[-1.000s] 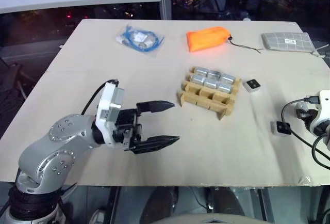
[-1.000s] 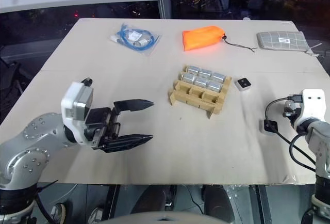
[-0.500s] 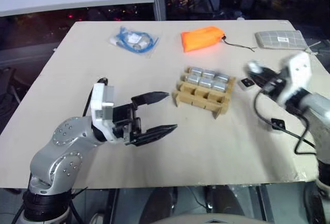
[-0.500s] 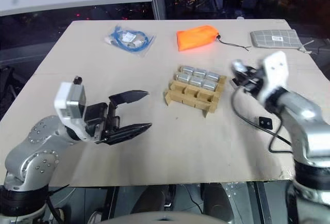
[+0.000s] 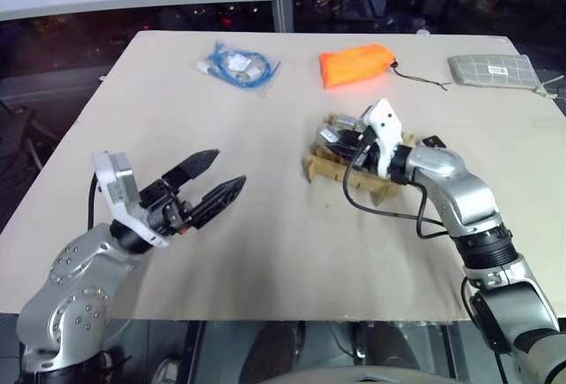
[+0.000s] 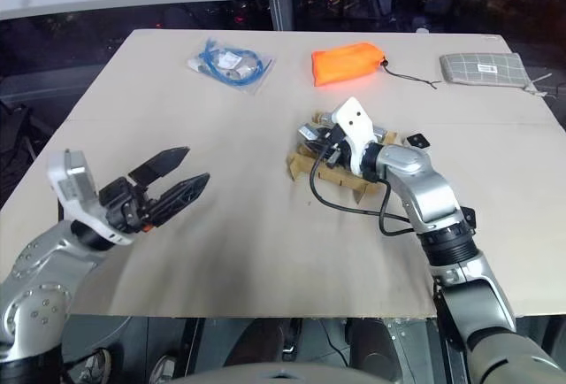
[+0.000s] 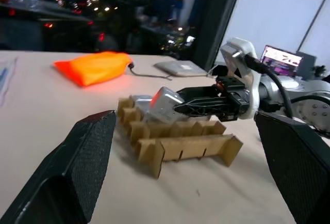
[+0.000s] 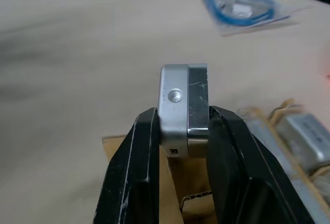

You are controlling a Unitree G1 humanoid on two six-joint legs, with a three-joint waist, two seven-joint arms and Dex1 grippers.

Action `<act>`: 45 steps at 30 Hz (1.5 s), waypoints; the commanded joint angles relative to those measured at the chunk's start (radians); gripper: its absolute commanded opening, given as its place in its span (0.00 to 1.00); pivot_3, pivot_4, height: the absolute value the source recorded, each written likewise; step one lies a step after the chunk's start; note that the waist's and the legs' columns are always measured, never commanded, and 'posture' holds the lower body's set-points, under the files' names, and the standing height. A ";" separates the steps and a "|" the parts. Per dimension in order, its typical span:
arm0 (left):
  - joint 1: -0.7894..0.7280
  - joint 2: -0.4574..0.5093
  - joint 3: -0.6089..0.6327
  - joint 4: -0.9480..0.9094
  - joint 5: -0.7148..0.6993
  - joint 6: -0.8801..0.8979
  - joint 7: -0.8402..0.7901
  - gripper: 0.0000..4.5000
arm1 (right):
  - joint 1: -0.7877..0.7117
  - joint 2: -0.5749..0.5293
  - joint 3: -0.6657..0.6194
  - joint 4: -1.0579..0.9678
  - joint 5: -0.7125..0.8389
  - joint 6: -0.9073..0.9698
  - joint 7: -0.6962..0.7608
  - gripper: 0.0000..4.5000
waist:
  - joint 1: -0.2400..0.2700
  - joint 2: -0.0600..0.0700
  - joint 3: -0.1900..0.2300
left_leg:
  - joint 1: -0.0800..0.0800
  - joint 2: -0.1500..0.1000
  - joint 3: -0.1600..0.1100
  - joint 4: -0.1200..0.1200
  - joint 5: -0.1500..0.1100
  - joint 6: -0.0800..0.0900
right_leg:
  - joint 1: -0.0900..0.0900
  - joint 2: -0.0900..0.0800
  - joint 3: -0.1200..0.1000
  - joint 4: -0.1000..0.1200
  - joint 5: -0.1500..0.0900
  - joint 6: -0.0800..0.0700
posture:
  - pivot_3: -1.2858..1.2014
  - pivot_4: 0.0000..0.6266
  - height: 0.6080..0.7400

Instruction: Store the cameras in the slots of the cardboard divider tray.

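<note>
Right gripper (image 8: 180, 146) pinched a camera (image 8: 183, 111) above the cardboard divider tray (image 7: 180, 144); left gripper (image 5: 210, 182) jaws spread, empty.

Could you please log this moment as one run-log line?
right hand: shut on camera, over cardboard divider tray | left hand: open, empty

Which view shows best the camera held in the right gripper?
The right wrist view: the camera sits close up between both fingers. The left wrist view shows it from the side above the cardboard divider tray; the eye views show it small.
</note>
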 commanded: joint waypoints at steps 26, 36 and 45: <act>0.083 -0.014 0.046 -0.135 -0.054 -0.033 0.091 1.00 | -0.187 -0.034 0.020 0.313 -0.157 -0.233 0.276 0.67 | -0.001 0.000 0.000 | 0.000 0.000 0.001 0.000 0.000 0.000 | 0.000 0.001 0.000 0.000 0.000 -0.001 | 0.52 0.24 1.00; 0.042 -0.012 -0.009 -0.094 -0.042 -0.029 0.068 1.00 | -0.051 -0.111 -0.079 -0.016 -0.074 -0.049 0.233 0.99 | 0.002 0.000 0.000 | 0.000 0.000 0.000 -0.001 0.000 0.000 | 0.000 0.000 0.000 0.000 0.000 -0.001 | 0.52 0.24 1.00; -0.010 -0.001 -0.037 -0.046 -0.021 -0.030 0.033 1.00 | 0.019 -0.056 0.040 -0.070 -0.247 -0.146 0.087 0.99 | -0.003 0.000 0.000 | 0.001 0.001 0.002 -0.002 0.000 0.000 | -0.001 0.001 0.002 0.000 0.000 0.000 | 0.52 0.24 1.00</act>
